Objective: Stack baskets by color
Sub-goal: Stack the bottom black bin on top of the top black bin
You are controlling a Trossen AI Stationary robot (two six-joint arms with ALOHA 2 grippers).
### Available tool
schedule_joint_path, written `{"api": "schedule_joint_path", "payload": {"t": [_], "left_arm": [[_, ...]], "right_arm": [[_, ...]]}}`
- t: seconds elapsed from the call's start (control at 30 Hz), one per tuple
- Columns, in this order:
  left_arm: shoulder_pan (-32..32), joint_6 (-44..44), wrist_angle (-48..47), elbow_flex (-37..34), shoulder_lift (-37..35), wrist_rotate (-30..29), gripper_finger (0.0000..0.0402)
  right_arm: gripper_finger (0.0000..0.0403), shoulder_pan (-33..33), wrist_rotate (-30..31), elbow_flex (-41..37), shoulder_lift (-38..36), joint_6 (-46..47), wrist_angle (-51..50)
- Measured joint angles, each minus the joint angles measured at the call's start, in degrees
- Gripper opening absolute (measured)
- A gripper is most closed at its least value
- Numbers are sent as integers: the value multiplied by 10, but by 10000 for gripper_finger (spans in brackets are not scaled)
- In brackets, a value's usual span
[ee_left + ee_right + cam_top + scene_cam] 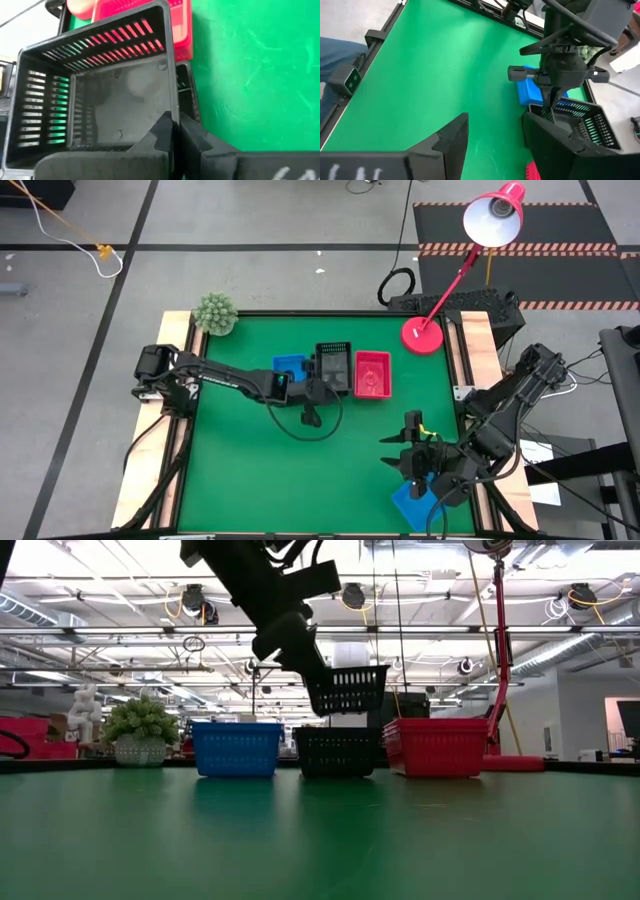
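Baskets in a row on the green counter point(250, 470) — blue point(236, 748), black point(337, 751), red point(435, 746). The left tool point(176, 131) pinches a black basket point(347, 688) by its wall, tilted just above the black one for nesting. The right tool point(495, 131) waits, half open — another blue basket point(410, 502) near it.

The left arm point(230, 380) hid part of the blue basket point(289, 364). Another blue basket point(408, 502), at the table's point(260, 470) near right corner, lay mostly under the right gripper point(412, 442).
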Motion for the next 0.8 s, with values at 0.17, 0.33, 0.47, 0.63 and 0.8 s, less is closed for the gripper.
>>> {"api": "schedule_joint_path", "payload": {"t": [0.17,0.33,0.47,0.63,0.8], "left_arm": [[0,-16,-2,0,0,1,9],[6,-27,-3,-4,0,16,16],[6,-29,-4,-14,0,16,15],[8,-33,-2,-34,1,17,11],[9,-28,10,-37,1,16,22]], "right_arm": [[185,0,0,0,0,4,0],[185,0,0,0,0,1,0],[185,0,0,0,0,-3,0],[185,0,0,0,0,-6,0],[185,0,0,0,0,-7,0]]}}
